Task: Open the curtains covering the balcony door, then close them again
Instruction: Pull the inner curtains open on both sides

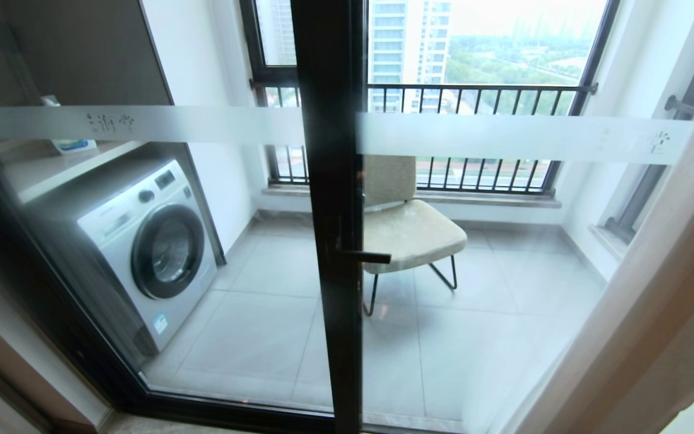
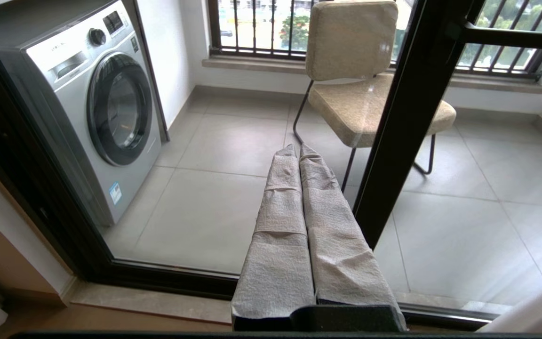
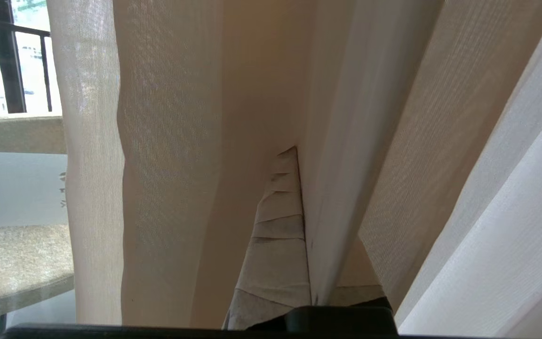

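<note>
Right gripper (image 3: 299, 155) is clenched on a fold of the curtains (image 3: 167, 165), which hang bunched at the right edge of the balcony door (image 1: 329, 199). The glass stands uncovered across most of its width. Left gripper (image 2: 298, 151) is clenched on nothing, hanging before the glass near the black centre frame. Beyond the pane: washing machine (image 1: 148, 241) at left, chair (image 1: 410, 229) centre, railing (image 1: 479, 90) behind.

A: Support surface? 
B: Grey tiled balcony floor (image 2: 214, 221), ahead of the left gripper (image 2: 298, 149), behind glass. 
A: Standing on it? 
B: Washing machine (image 2: 97, 103), off to one side of the fingertips; beige chair (image 2: 370, 103) just beyond them.
</note>
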You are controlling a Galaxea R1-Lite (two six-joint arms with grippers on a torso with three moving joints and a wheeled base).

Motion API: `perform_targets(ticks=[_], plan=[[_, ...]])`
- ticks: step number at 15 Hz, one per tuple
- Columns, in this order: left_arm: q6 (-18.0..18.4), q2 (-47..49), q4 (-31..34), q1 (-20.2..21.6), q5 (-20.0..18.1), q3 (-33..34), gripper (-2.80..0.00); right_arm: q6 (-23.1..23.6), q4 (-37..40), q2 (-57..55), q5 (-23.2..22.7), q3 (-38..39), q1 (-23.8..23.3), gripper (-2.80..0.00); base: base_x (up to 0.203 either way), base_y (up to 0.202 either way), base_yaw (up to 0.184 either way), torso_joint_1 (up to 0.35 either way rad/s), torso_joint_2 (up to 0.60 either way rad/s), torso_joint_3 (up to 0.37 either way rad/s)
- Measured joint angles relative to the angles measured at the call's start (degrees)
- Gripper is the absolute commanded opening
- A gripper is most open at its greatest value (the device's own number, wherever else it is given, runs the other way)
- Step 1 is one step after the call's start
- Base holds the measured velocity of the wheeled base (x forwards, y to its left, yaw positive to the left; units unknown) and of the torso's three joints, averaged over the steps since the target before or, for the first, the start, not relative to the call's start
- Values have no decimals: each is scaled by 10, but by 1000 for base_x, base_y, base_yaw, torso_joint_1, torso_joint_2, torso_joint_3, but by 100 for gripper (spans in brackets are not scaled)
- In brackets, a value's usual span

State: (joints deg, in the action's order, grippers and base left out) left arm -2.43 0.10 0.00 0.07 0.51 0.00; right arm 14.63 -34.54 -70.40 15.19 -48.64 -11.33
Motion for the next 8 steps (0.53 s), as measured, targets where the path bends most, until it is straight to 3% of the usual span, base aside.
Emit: perform_targets(ticks=[8], plan=[[-1, 0, 0, 0, 1, 0, -280, -6, 0, 1, 0, 2, -1, -280, 0, -190, -1, 3, 5, 3]])
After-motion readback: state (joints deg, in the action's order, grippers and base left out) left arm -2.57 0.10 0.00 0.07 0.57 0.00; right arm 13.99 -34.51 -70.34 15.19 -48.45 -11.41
